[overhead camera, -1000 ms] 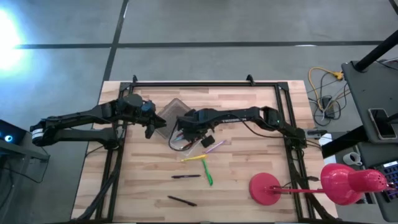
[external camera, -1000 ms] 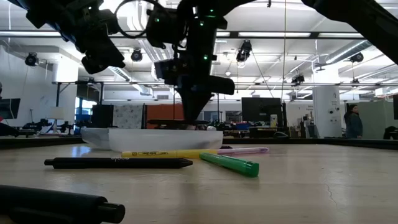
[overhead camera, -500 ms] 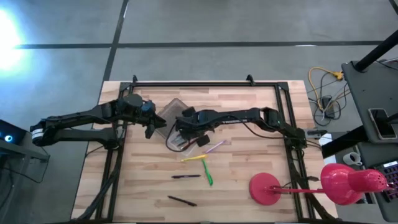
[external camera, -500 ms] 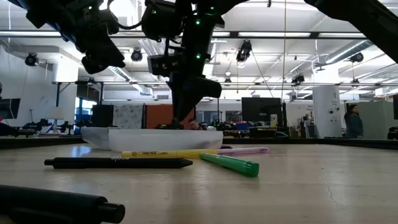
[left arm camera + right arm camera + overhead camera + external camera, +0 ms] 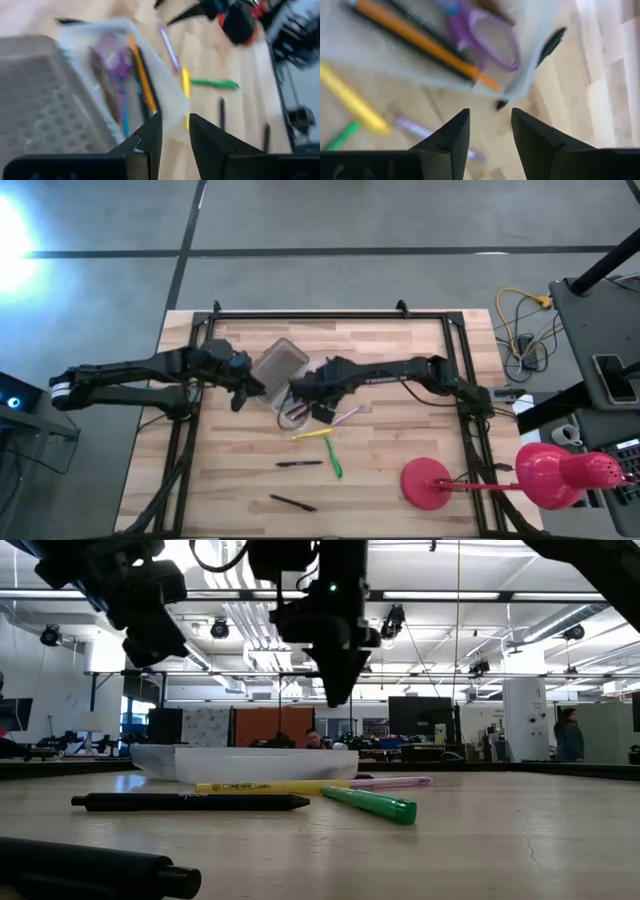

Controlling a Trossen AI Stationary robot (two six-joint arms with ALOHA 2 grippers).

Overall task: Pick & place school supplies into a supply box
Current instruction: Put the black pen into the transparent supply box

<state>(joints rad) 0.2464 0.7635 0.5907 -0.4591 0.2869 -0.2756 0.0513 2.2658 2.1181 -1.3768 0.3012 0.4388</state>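
The supply box [image 5: 290, 408] is clear plastic and stands mid-table, its grey ribbed lid [image 5: 279, 361] folded back on the far side. Inside lie purple scissors [image 5: 490, 35], an orange pencil [image 5: 420, 45] and dark pens. My right gripper [image 5: 490, 117] hangs open above the box's right end, well clear of it in the low view [image 5: 335, 695]. My left gripper [image 5: 174, 120] hovers open over the box's left end [image 5: 243, 390], nothing between its fingers. On the table lie a yellow marker [image 5: 312, 435], a green marker [image 5: 335, 461], a purple pen [image 5: 346, 416] and three black pens [image 5: 300, 464] [image 5: 292, 502].
A red lamp with a round base [image 5: 430, 483] stands at the near right corner. Most of the loose pens lie between the box and the table's near edge; the closest black pen [image 5: 90, 870] is a little way in from that edge. A black frame [image 5: 330, 313] borders the tabletop.
My right gripper has risen from inside the box to well above its rim and has shifted a little toward the table's right edge. My left gripper has moved slightly toward the near edge. The box and the loose pens have stayed where they were.
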